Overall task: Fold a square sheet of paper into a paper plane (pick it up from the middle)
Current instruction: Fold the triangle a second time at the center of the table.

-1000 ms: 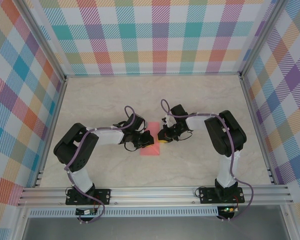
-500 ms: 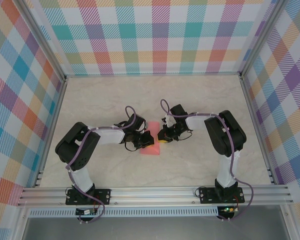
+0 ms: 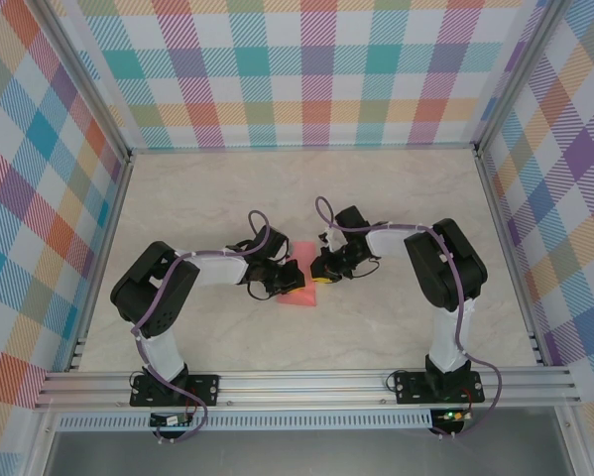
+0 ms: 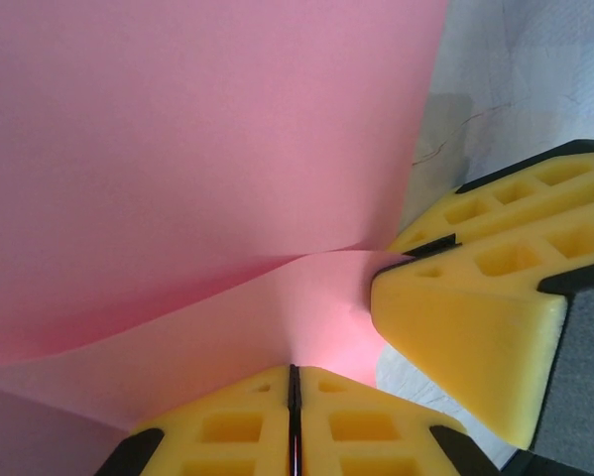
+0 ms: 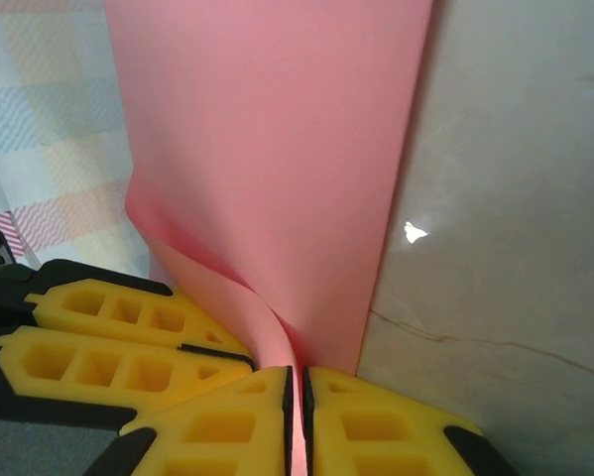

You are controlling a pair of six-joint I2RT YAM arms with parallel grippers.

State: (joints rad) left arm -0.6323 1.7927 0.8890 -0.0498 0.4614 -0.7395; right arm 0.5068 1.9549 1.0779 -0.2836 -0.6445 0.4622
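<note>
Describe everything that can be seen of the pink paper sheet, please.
The square sheet of paper is thin, smooth and salmon-pink. From above it is a narrow rectangle on the pale marbled table between the arms. The left gripper is shut on it and the right gripper is slightly open around it, close together, where it curls up.

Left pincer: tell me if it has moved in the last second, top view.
No: measured against the front rail, the left pincer holds its place on the square sheet of paper.
</note>
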